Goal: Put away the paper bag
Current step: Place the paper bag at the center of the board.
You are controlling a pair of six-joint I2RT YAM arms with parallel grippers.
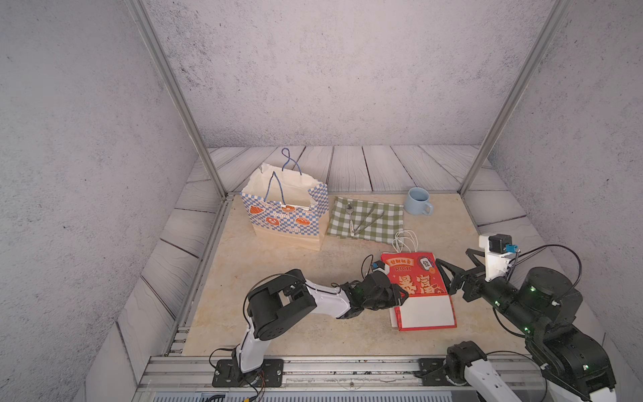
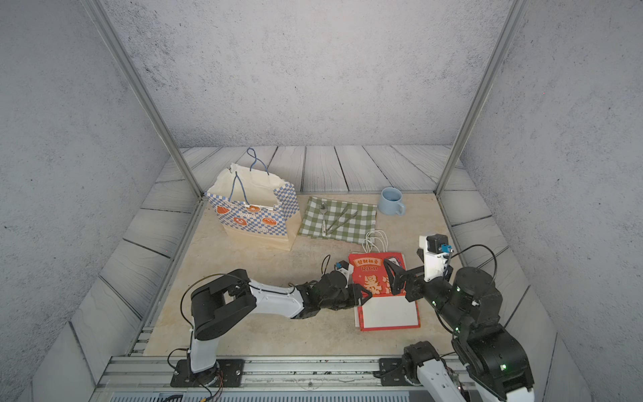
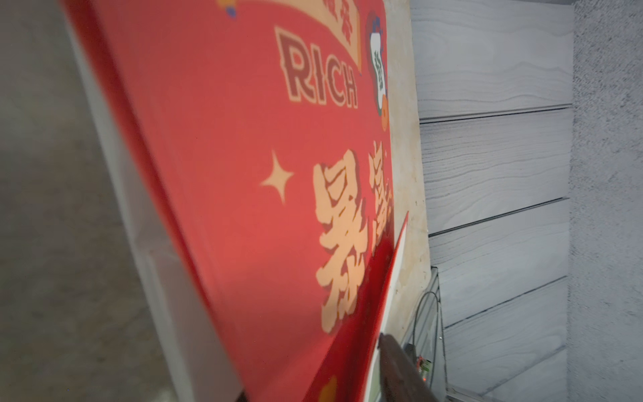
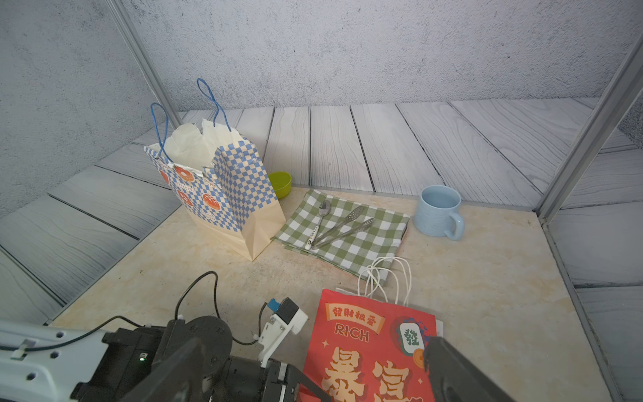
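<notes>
Two grippers flank the red paper bag (image 1: 417, 282), which lies flat on the table (image 1: 313, 313) at the near right, its white base folded over at the near end. My right gripper (image 1: 447, 278) hangs over its right edge, jaws spread wide and empty, probably to pin it. My left gripper (image 1: 400, 296) sits at the left edge by the fold; whether it pinches paper I cannot tell. The checked bag (image 1: 288, 215) stands open at the far left, likely the destination

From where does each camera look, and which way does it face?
Top views: high at the front, looking down on the table; left end effector and right end effector show.
Left wrist: skims the red bag; one finger shows.
Right wrist: faces the checkered bag; left arm and own fingertip show.
Shared: all see the red bag.
</notes>
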